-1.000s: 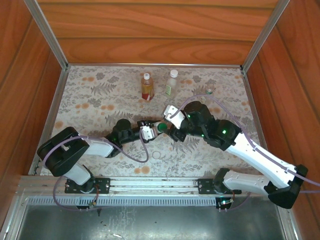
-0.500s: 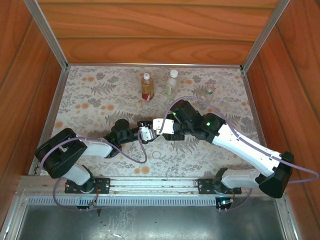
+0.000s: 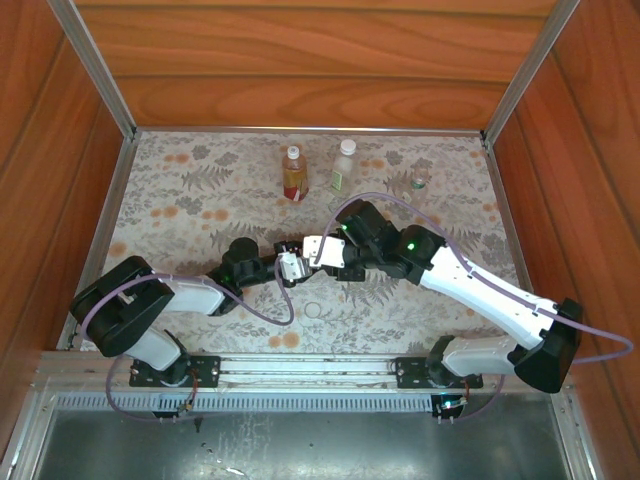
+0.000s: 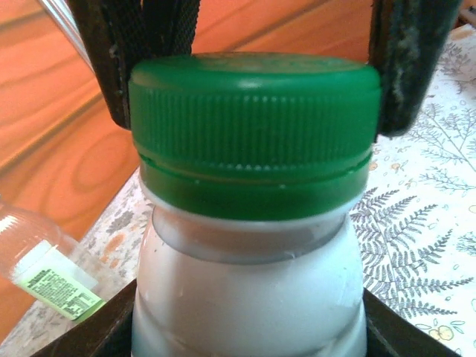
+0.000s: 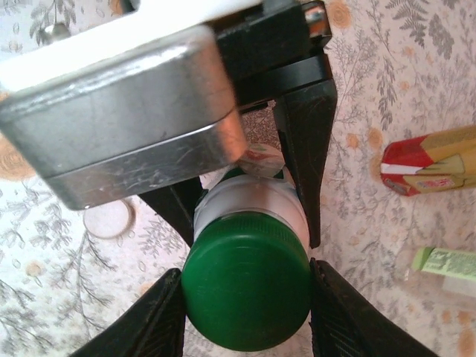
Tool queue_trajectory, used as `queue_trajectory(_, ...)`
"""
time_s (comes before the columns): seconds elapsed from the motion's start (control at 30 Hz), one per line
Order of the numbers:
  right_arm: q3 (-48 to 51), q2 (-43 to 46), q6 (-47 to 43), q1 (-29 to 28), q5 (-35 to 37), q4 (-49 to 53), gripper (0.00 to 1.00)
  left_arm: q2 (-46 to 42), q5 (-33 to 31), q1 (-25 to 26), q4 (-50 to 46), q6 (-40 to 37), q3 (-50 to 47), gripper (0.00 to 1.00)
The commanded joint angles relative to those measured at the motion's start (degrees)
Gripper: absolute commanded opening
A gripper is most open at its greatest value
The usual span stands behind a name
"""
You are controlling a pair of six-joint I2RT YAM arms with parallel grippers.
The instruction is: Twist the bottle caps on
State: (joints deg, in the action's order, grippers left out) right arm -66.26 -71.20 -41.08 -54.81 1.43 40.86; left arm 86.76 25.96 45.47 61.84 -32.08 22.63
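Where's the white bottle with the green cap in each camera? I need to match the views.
Top external: white bottle just left of frame centre.
Left wrist: bottle fills lower centre, green cap above.
Right wrist: bottle neck at centre, green cap below it.
Shared landmark: clear bottle with green label.

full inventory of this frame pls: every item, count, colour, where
white bottle: 1, white, mid-mat, held in the left gripper
green cap: 1, dark green, on the white bottle's neck
amber bottle: 1, amber with red label, upright at the far side of the mat
clear bottle: 1, clear with greenish label, upright just right of the amber bottle
short bottle: 1, clear, far side, right end of the row
loose cap: 1, pale, on the mat near the front
mat: 1, fern print, covers the table
walls: 3, brown wood, left, back and right
left gripper: 1, black, shut on the white bottle
right gripper: 1, black, fingers against both sides of the green cap
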Motion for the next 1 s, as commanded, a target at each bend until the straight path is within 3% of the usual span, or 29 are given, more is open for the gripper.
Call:
queue_trajectory(0.0,0.46,1.27,15.45,-0.53,-1.40,-5.32,0.07,-0.78,-0.12,-0.24,1.04,-0.28,-0.12,0.50)
queue_trajectory(0.17,2.52,2.88,15.14,-0.48,-1.49,-4.35,0.20,-0.72,0.04,-0.29,1.08,-0.18,-0.21,0.50)
queue_trajectory(0.23,3.01,4.13,13.36,-0.48,-1.30,-3.65,0.33,-0.88,0.21,-0.46,1.09,0.16,-0.47,0.50)
queue_trajectory(0.33,5.29,7.34,9.98,-0.43,-1.95,-5.33,0.63,-1.30,3.30,-2.03,1.08,5.35,-0.25,0.50)
queue_trajectory(0.43,12.40,12.89,10.26,0.39,-4.71,-15.19,0.73,-2.23,11.41,-4.89,1.06,13.70,0.61,0.50)
queue_trajectory(0.57,20.25,17.35,14.86,2.63,-12.61,-29.54,0.74,-2.73,18.17,-5.90,1.00,16.13,0.83,0.51)
queue_trajectory(0.7,24.19,16.87,20.78,3.91,-14.60,-40.01,0.72,-3.08,22.46,-6.16,1.00,17.65,1.52,0.51)
queue_trajectory(0.97,23.46,12.60,23.99,5.13,-16.84,-43.19,0.57,-2.52,22.92,-6.19,1.00,17.78,2.25,0.51)
